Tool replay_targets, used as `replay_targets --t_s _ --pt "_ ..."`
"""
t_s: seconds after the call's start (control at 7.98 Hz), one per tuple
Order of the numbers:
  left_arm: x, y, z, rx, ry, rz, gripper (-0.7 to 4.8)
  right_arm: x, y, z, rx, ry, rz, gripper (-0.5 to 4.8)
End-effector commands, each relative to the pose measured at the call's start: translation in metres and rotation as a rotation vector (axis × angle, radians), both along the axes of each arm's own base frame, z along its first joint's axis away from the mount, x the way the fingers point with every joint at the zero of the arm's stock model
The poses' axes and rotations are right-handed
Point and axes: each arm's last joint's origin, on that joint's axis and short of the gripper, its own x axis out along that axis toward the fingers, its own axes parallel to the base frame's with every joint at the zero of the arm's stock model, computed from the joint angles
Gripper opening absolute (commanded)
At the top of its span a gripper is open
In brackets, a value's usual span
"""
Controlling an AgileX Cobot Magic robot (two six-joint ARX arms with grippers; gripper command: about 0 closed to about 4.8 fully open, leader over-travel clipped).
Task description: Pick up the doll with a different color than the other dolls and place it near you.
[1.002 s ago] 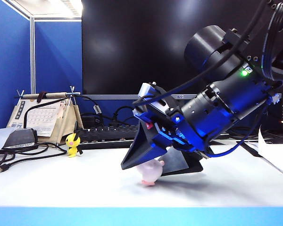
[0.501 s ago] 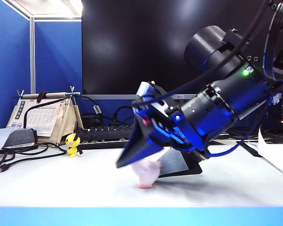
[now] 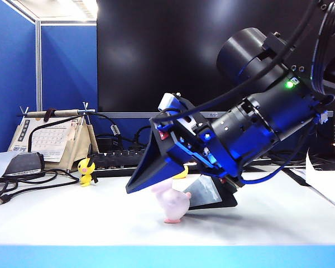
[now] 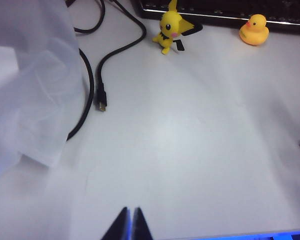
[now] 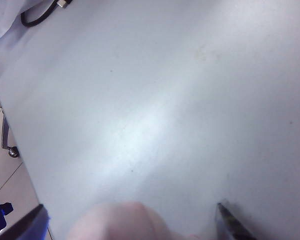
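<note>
The pale pink-white doll with a different color stands on the white table near its front edge. My right gripper hangs tilted over it, open wide, one finger on each side and neither pressing it. In the right wrist view the doll is a blurred pale shape between the spread fingertips. The other dolls are by the keyboard: a yellow figure with black-tipped ears and a yellow duck, mostly hidden behind the arm in the exterior view. My left gripper is shut and empty above bare table.
A black keyboard and a monitor stand at the back. A desk calendar and black cables lie at the left. A translucent white sheet lies beside the cables, and a paper at the right.
The right gripper's jaws have spread wide apart and let go of the doll. The doll now stands free on the table. The left arm has not moved.
</note>
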Motion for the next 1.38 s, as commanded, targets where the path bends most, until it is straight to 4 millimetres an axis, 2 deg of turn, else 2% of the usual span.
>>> replay_targets --t_s 0.13,0.25,0.38,0.5,0.63,0.75,0.88,1.25,1.38 --pt "0.0 0.0 0.001 -0.002 -0.002 -0.002 0.24 0.006 -0.008 -0.001 -0.04 0.043 -0.057 4.32" --pt "0.0 0.0 0.001 -0.002 -0.002 -0.002 0.24 0.014 -0.013 0.012 -0.019 0.018 -0.087 4.32" --pt "0.0 0.0 0.001 -0.002 -0.002 -0.002 0.24 0.019 -0.018 0.034 0.019 -0.031 -0.105 4.32" --pt "0.0 0.0 0.001 -0.002 -0.002 -0.002 0.24 0.019 -0.017 0.044 0.051 -0.037 -0.093 4.32" --pt "0.0 0.0 0.001 -0.002 -0.002 -0.002 0.24 0.023 -0.018 0.089 0.14 -0.192 -0.126 3.55" --pt "0.0 0.0 0.001 -0.002 -0.002 -0.002 0.24 0.022 -0.019 0.11 0.166 -0.246 -0.12 1.75" --pt "0.0 0.0 0.001 -0.002 -0.002 -0.002 0.24 0.017 -0.031 0.121 0.111 -0.282 -0.176 0.51" --pt "0.0 0.0 0.001 -0.002 -0.002 -0.002 0.24 0.008 -0.067 0.114 0.023 -0.239 -0.28 0.53" --pt "0.0 0.0 0.001 -0.002 -0.002 -0.002 0.24 -0.007 -0.092 0.107 0.021 -0.249 -0.351 0.53"
